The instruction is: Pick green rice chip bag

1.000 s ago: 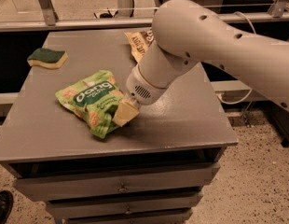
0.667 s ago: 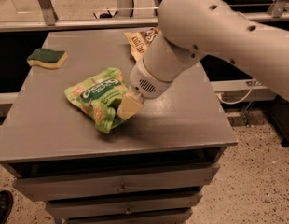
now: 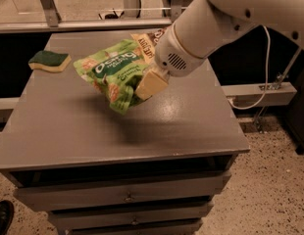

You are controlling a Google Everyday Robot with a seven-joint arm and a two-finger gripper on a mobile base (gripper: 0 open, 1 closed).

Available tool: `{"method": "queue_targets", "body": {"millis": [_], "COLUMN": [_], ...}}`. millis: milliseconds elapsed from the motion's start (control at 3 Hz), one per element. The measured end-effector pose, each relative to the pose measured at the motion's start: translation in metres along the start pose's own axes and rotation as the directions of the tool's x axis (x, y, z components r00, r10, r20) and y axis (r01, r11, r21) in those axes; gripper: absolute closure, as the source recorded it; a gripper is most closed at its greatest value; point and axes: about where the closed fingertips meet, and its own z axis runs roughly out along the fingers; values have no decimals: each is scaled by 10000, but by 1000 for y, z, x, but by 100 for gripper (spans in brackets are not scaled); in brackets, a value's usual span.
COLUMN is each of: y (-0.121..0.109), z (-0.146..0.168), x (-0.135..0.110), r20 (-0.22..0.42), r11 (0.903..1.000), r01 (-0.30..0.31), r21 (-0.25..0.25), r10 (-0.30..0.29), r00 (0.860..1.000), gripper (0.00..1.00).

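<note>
While the gripper (image 3: pixel 151 84) pinches only one edge of the green chip bag (image 3: pixel 113 70), which hangs to its left above the table (image 3: pixel 191 126), this small hold may let it slip out and drop.

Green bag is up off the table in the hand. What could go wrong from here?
1. The hand grips the green bag only by its right edge, the rest hanging free above the table; it might slip out or swing.
2. The brown bag lies close behind the hand, so pulling back low could snag it.
</note>
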Motion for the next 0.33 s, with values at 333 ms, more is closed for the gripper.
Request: {"method": "queue_targets", "body": {"millis": [333], "y": [0], "z": [0], "x": [0], "r20": [1], "r11": [10000], "r01": [1], "r21": [1], "r10": [-1], "r00": [10000], "gripper": [100]}}
